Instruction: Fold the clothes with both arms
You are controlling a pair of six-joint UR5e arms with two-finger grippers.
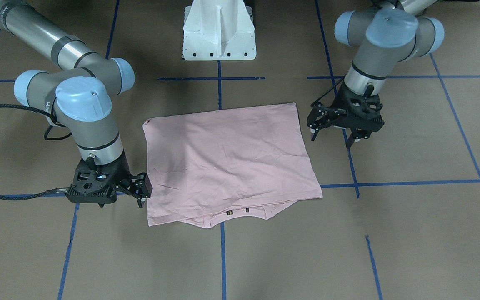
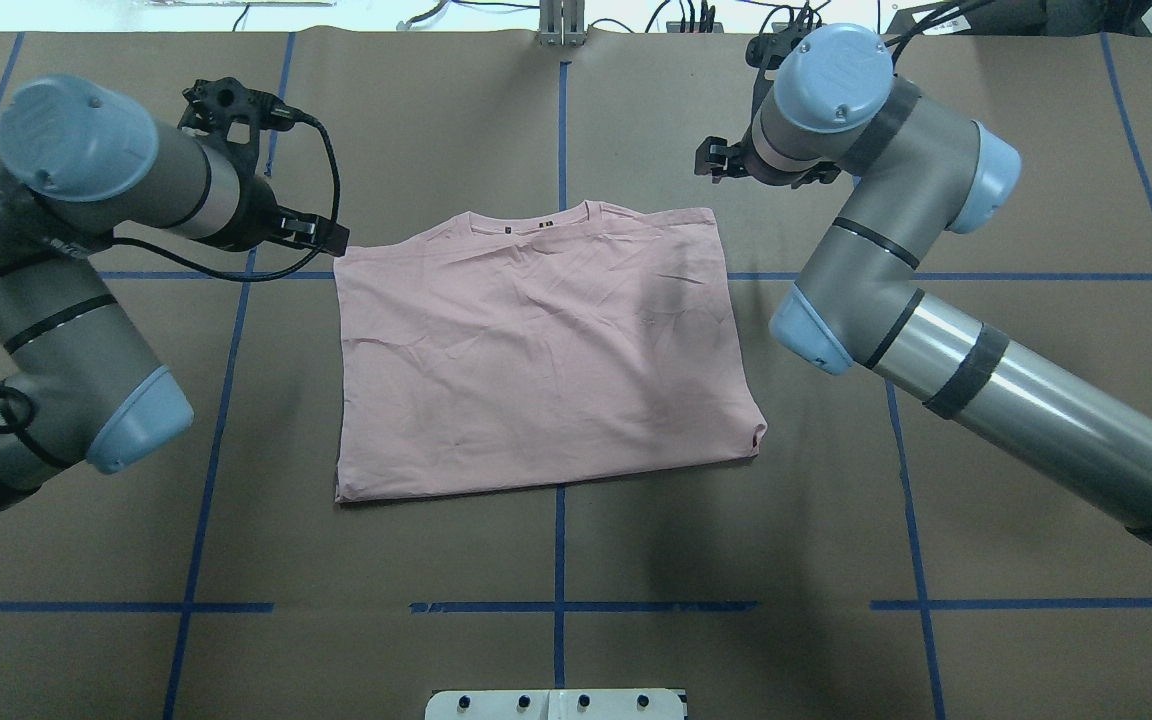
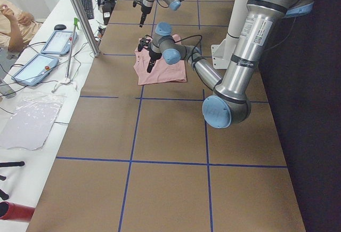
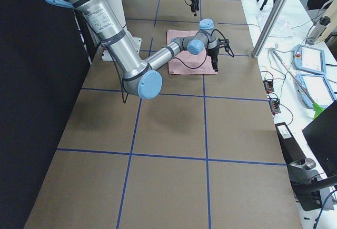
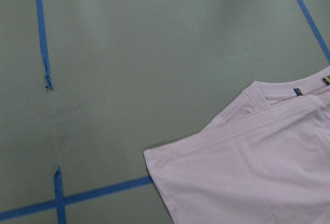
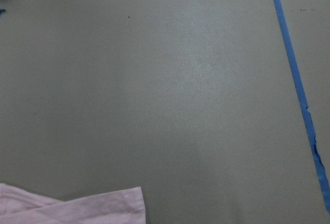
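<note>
The clothes are one pale pink T-shirt (image 1: 227,162) (image 2: 536,360), lying flat on the brown table as a rough rectangle with the sleeves folded in, the plain side up and the collar on the edge far from me. My left gripper (image 1: 331,137) (image 2: 321,235) hangs open just outside the far-left corner, holding nothing; its wrist view shows that corner and the collar (image 5: 258,167). My right gripper (image 1: 143,191) (image 2: 721,165) is open beside the far-right corner, whose tip shows in the right wrist view (image 6: 77,206). No fingers show in either wrist view.
Blue tape lines (image 2: 559,130) cross the table in a grid. The white pedestal (image 1: 219,33) stands at the near edge. Beside the table's far side are a metal post (image 3: 80,13), tablets (image 3: 34,69) and a seated person (image 3: 13,24).
</note>
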